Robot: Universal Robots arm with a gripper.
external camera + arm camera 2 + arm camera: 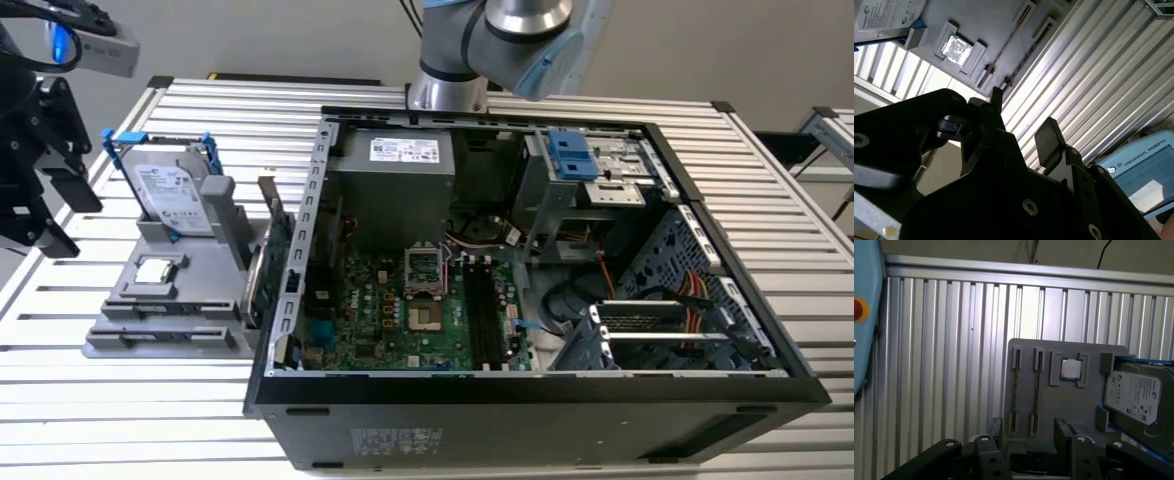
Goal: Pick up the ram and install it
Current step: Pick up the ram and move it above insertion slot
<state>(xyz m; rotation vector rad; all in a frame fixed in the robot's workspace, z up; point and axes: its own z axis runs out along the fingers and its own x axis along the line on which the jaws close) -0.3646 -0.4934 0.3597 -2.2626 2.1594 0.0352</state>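
The tool (pixel 1028 426) is held with its fingers apart and nothing between them, at the slotted end of the grey holder (pixel 1069 405) on the counter (pixel 954 365). What seems to be the ram (pixel 1036 390) is seen edge-on in the holder's slots, just beyond the fingertips.

The arm (pixel 527 30) stands at the top of the exterior view, a silver column under a silver-and-blue joint; in both wrist views the gripper (pixel 1029 436) faces downward; its two black fingers (pixel 1061 432) stand apart, jaws wide, gripping nothing.
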